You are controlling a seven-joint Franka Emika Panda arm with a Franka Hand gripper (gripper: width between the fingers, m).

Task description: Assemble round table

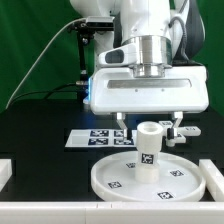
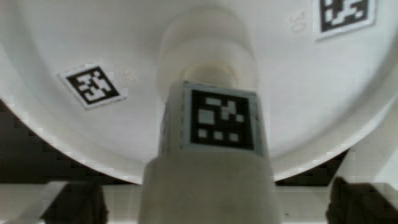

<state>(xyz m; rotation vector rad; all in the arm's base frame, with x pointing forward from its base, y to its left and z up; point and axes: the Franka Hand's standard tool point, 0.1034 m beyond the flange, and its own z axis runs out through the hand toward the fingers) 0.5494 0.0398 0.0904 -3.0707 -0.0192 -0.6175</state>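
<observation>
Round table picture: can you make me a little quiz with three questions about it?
1. True or false: the short thick white plastic cylindrical leg lies on its side.
2. Pick one. The leg is: A, standing on the wide white round plastic disc; B, beside it; C, lifted in the air.
3. Fill in: the gripper above the leg is ___.
Key: 1 false; 2 A; 3 open.

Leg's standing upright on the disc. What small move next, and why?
Probably close the fingers on the leg. The gripper stands open, its fingers apart from the short thick white plastic leg, which stands upright on the wide white round disc; a sideways move could knock it.
</observation>
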